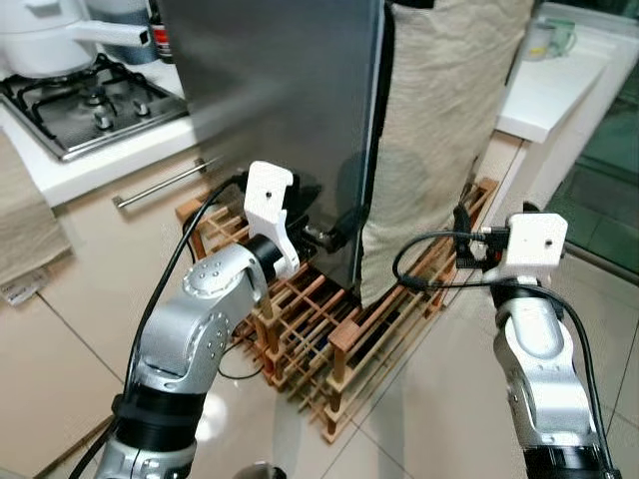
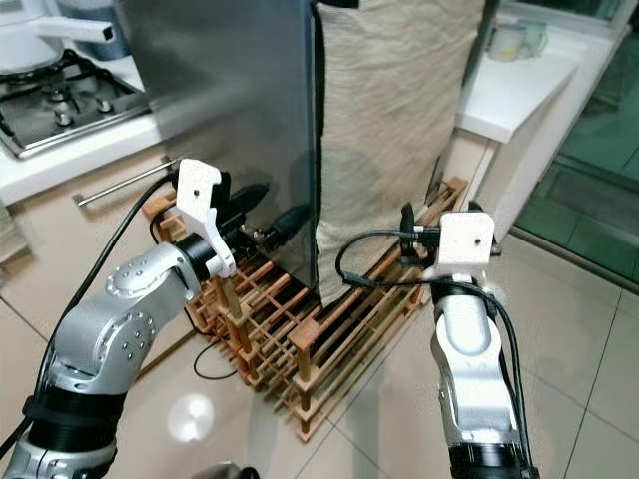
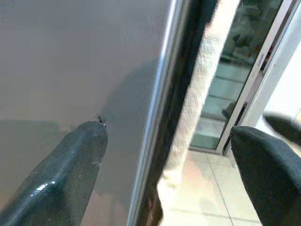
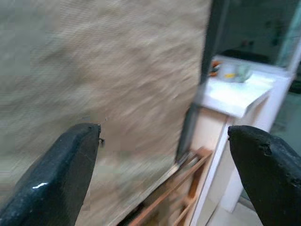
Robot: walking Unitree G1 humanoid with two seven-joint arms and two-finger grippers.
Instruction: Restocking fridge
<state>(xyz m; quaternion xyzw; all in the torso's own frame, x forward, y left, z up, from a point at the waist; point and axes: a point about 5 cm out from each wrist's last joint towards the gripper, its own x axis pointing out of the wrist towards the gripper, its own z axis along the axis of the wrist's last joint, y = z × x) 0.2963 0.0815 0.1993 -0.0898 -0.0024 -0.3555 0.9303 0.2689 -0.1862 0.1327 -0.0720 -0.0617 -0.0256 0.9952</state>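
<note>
Left hand (image 1: 334,235) sits at the fridge door (image 1: 280,110), low on its edge, fingers spread apart; wrist view shows one finger (image 3: 70,169) against the steel face and the other past the door edge, so the edge lies between them, nothing clamped yet as far as I can tell. Right hand (image 2: 407,239) hovers just beside the beige cloth (image 2: 394,130) that hangs next to the fridge door, fingers (image 4: 61,174) wide apart, holding nothing. Fridge door looks closed; dark seam visible between the door and the cloth. Wooden rack (image 1: 329,339) sits on the floor at the foot of the fridge door, under both arms. White worktop (image 1: 549,95) beyond the cloth from the fridge door carries a mug (image 1: 551,38); stove (image 1: 85,105) with a white pot (image 1: 45,35) on the far side of the fridge door from the cloth. No stock items visible to load. Judgement: step in hand is opening the fridge, very early in the task. Next move likely calls for closing the left fingers on the door edge and pulling along the hinge arc; rack underfoot and the hanging cloth are snag risks.
</note>
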